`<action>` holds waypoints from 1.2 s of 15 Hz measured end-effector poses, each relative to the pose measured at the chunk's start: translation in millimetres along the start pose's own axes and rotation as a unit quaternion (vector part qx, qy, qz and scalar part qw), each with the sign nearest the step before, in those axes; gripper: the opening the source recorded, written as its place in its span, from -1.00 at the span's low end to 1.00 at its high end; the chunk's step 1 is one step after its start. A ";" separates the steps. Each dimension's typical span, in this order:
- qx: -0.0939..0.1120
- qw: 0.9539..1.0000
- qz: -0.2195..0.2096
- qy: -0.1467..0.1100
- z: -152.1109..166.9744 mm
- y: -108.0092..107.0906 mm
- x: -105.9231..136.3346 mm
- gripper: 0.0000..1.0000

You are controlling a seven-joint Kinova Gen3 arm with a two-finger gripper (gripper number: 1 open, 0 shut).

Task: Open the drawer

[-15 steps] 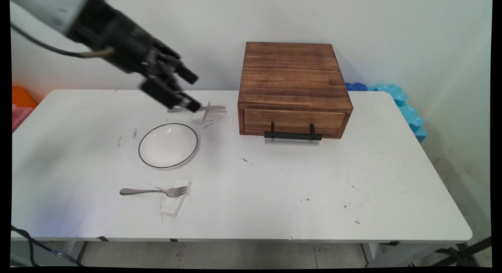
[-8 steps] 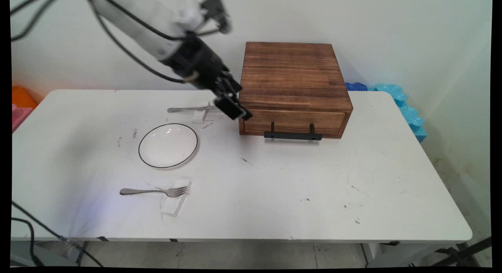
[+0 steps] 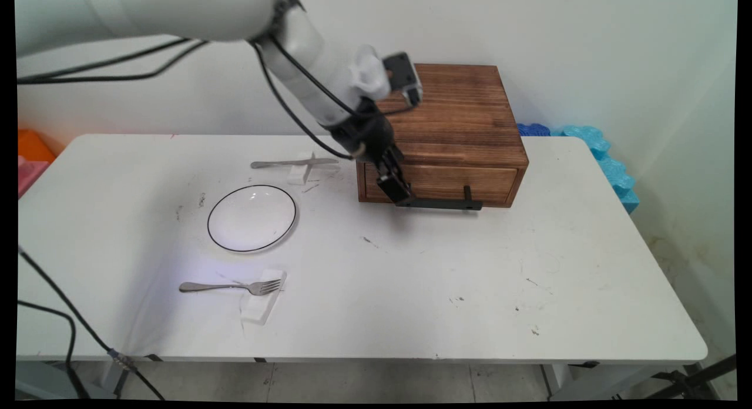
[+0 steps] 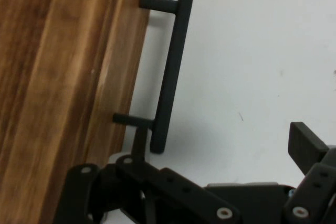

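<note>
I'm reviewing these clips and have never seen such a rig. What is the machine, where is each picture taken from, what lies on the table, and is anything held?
The machine is a white robot arm ending in a black two-finger pincer. The main view comes from a fixed camera looking down across the white table. The hand view comes from a camera on the hand itself, looking along the pincer.

On the table stand a wooden drawer box with a black handle, a white plate, a fork resting on a small white block, and another metal utensil on a similar stand behind the plate.

The pincer is open at the handle's left end. One finger lies beside the handle; nothing is held.
</note>
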 end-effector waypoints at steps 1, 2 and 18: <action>-0.002 1.000 0.006 -0.004 11.1 -0.1 3.7 1.00; -0.005 1.000 0.013 -0.008 23.4 -0.1 7.8 1.00; -0.023 0.995 0.090 -0.034 139.3 2.5 38.9 1.00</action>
